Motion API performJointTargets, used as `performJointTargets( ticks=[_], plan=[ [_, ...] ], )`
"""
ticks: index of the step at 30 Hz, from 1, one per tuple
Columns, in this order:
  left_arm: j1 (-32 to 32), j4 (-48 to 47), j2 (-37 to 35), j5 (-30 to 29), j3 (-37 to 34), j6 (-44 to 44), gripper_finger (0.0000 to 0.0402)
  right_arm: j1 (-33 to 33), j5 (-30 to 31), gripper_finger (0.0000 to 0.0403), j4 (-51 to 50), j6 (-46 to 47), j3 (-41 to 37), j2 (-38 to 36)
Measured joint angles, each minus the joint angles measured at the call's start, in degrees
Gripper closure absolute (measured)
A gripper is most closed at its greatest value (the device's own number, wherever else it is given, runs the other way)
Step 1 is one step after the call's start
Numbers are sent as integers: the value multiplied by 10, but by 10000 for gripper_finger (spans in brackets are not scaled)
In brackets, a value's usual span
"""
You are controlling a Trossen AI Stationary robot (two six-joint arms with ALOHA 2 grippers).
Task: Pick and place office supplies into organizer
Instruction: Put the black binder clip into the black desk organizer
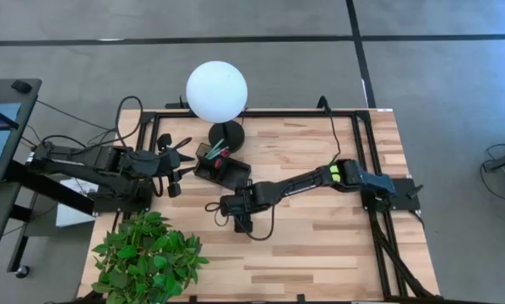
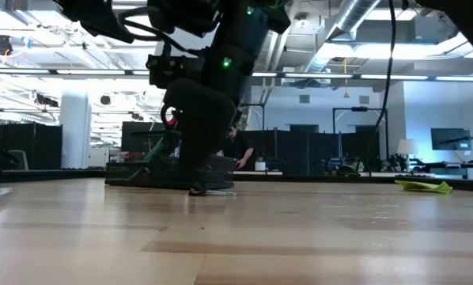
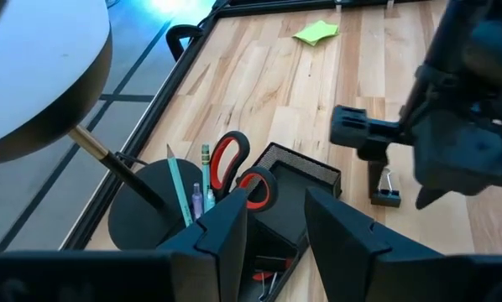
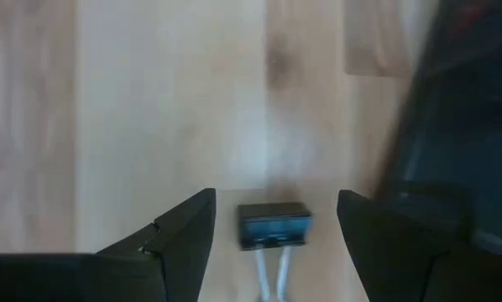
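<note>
One small black metal binder clip (image 4: 273, 225) lies on the wooden table (image 1: 320, 253), just beside the black divided organizer tray (image 1: 223, 169), between the right gripper's (image 4: 276, 243) wide-open fingers. Lower squarely, close on the clip's body. Left gripper (image 3: 276, 226), partly open and empty, waits over the tray.

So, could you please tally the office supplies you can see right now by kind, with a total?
Scissors, red-handled, in the organizer: 1
Pens and pencils standing in the organizer: 4
Binder clip on the table between the right gripper's open fingers: 1
Sticky-note pad, lime-green, on the table: 1
Total: at least 7
</note>
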Motion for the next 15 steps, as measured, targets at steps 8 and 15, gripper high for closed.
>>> performJointTargets(
  ticks=[8, 15],
  plan=[
    [0, 0, 0, 0, 0, 8, 284, -18, -30, 159, -15, -34, 0, 0],
    [0, 0, 0, 0, 0, 10, 284, -19, -52, 159, -22, -61, 0, 0]
  ],
)
